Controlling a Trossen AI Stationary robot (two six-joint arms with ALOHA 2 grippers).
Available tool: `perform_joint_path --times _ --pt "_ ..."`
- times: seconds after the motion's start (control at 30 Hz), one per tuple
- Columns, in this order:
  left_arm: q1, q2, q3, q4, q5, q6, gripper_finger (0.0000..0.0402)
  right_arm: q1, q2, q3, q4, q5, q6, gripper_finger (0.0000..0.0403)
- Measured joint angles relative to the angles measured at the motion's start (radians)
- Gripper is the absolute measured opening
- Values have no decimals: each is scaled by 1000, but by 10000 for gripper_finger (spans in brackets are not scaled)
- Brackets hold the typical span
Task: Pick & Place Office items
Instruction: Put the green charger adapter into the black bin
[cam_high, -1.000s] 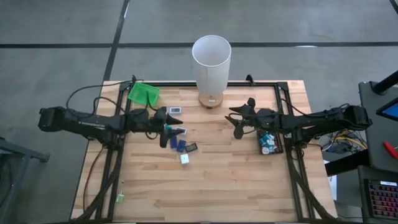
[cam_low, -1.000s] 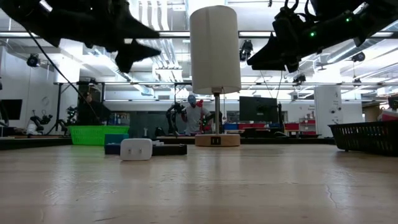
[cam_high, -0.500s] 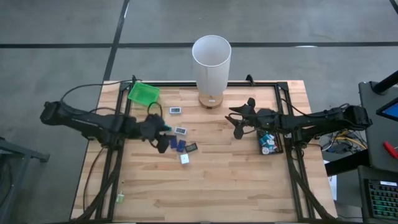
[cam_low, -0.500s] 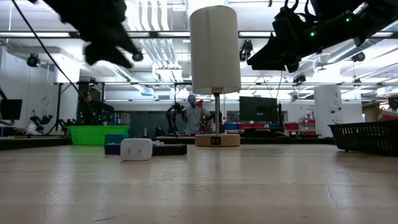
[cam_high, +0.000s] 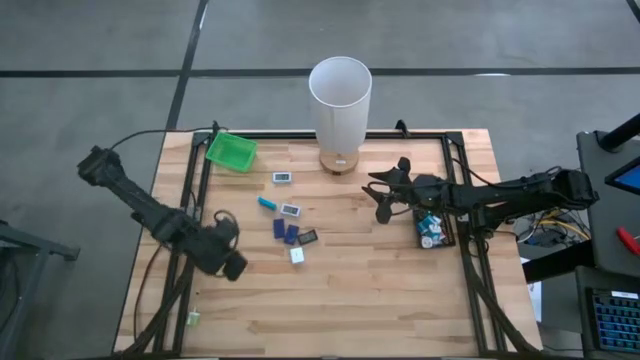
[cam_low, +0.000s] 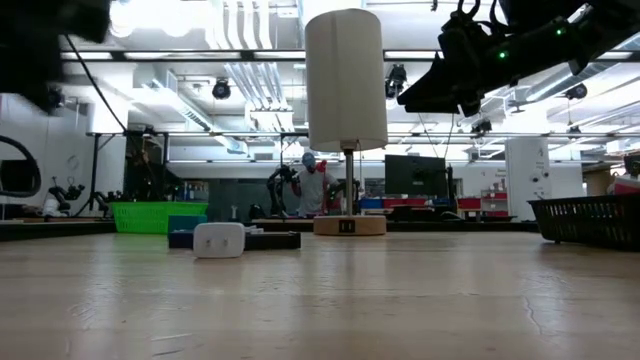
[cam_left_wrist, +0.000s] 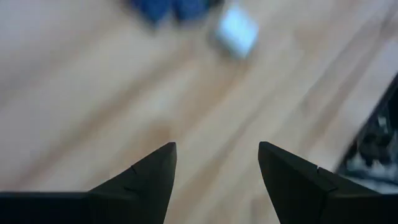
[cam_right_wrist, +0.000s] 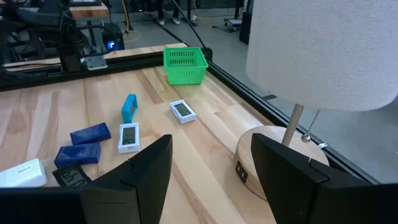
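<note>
The office items lie loose on the wooden table left of centre: a teal bit (cam_high: 266, 203), white pieces (cam_high: 283, 177) (cam_high: 291, 210), dark blue rectangles (cam_high: 279, 228) (cam_high: 291, 235), a dark piece (cam_high: 308, 237) and a white block (cam_high: 297, 255). The right wrist view shows the teal bit (cam_right_wrist: 129, 107) standing on its edge and the blue rectangles (cam_right_wrist: 90, 134) flat on the wood. My left gripper (cam_high: 235, 268) (cam_left_wrist: 217, 146) hangs open over bare wood, nearer the front edge and left of the items. My right gripper (cam_high: 378, 197) (cam_right_wrist: 211, 138) stands open in the air at the right of centre.
A tall white lamp (cam_high: 340, 95) stands on a round wooden base at the far middle. A green tray (cam_high: 231, 150) sits at the far left corner. A black tray (cam_high: 434, 228) holding several pieces sits at the right, under my right arm. Bare wood spans the near half.
My left gripper has swung away from the items toward the table's near left, rolling and tipping until it points down at the wood. The items lie where they were.
</note>
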Motion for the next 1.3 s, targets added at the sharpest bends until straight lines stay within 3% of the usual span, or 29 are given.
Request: perform_joint_path --times 0.3,0.43,0.53,0.67,1.03,1.1,1.23,1.3 --pt "-282 3 10 -24 265 -397 234 0 0 0 0 0 1 217" --pt "-417 38 10 -13 283 -702 234 0 0 0 0 0 1 217" --pt "-471 81 10 1 297 -833 234 0 0 0 0 0 0 217" --pt "-468 119 10 47 341 -818 234 0 0 0 0 0 0 217" --pt "-444 141 20 84 327 -243 234 0 0 0 0 0 0 217" --pt "-432 134 16 71 327 -281 234 0 0 0 1 0 1 217" --pt "-408 106 19 51 351 -679 234 0 0 0 1 0 0 217" --pt "-401 93 26 57 373 -807 234 0 0 0 0 0 1 217"
